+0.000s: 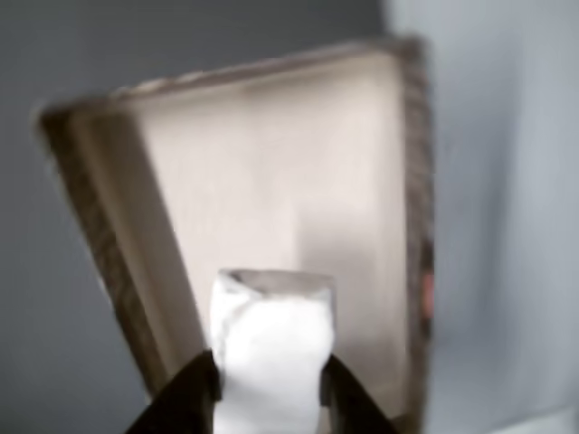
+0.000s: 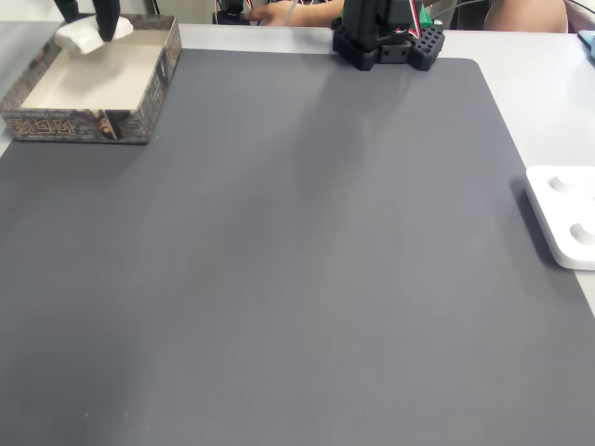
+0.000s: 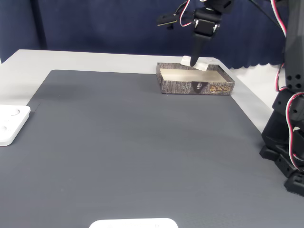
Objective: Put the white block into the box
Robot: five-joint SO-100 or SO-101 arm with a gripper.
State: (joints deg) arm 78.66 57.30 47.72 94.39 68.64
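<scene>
The white block (image 1: 271, 348) is pinched between my gripper's (image 1: 271, 393) two dark fingers, with the jaws shut on its sides. Below it lies the box (image 1: 418, 181), its cream floor bare in the other view. In a fixed view the block (image 2: 86, 37) hangs over the far end of the box (image 2: 84, 124), under the gripper (image 2: 88, 23). In the other fixed view the gripper (image 3: 194, 59) holds the block (image 3: 194, 63) just above the far wall of the box (image 3: 197, 87).
A dark grey mat (image 2: 297, 260) covers the table. A flat white device (image 2: 564, 218) lies at the mat's right edge. The arm's base (image 2: 386, 37) stands at the back, with a person's arm (image 2: 297, 11) behind it. Another white object (image 3: 133, 223) sits at the near edge.
</scene>
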